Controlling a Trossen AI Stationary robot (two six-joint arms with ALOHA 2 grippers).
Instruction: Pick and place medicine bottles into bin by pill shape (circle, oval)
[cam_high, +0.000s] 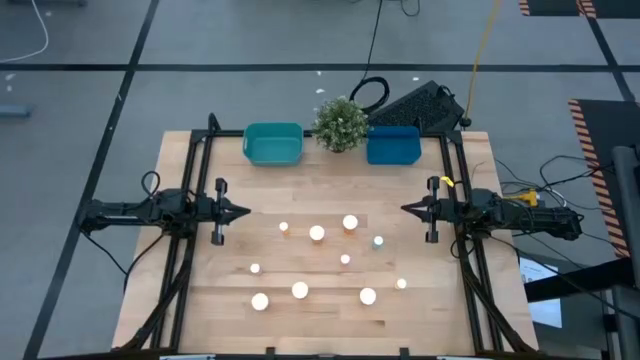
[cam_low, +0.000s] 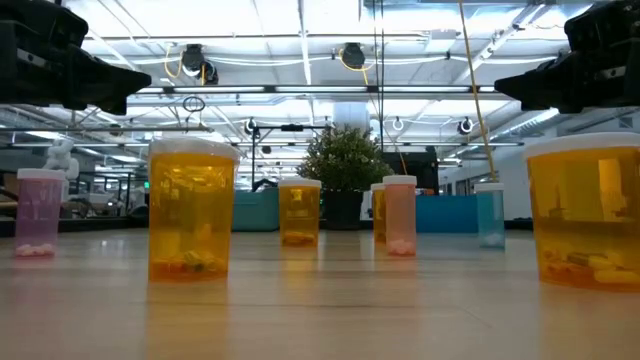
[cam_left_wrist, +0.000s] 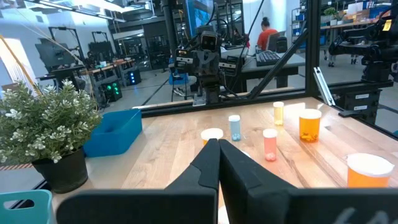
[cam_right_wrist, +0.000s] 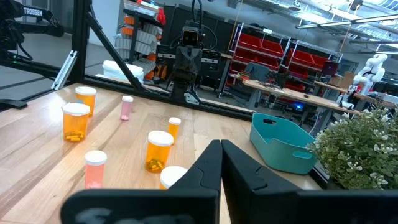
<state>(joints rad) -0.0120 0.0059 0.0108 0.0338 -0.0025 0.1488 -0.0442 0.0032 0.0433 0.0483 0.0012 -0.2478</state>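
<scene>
**A:** What's in front of you, biggest first?

**B:** You have the wooden table (cam_high: 320, 300) under everything. At its far edge sit your two bins, the teal bin (cam_high: 273, 144) on the left-arm side and the blue bin (cam_high: 393, 146) on the right-arm side, with the potted plant (cam_high: 340, 123) between them.

**A:** And your arms?

**B:** Your left gripper (cam_high: 244, 211) hovers over the left part of the table, pointing toward the middle. In its wrist view the two dark fingers (cam_left_wrist: 239, 171) are pressed together at the tips, holding nothing. Your right gripper (cam_high: 406, 209) mirrors it on the right side, fingers (cam_right_wrist: 242, 168) likewise together and empty. Both sit well clear of the bottles.

**A:** Where are your bottles?

**B:** Your medicine bottles (cam_high: 316, 233) stand upright and scattered across the middle and near part of the table, between the two grippers and well apart from the bins. None is in a bin. From table height you see large amber ones (cam_low: 190, 210) nearest, a pink-tinted one (cam_low: 400, 216) and a small blue-tinted bottle (cam_low: 490, 215) farther back. Pills lie at the bottoms, but you can't tell their shape.
</scene>
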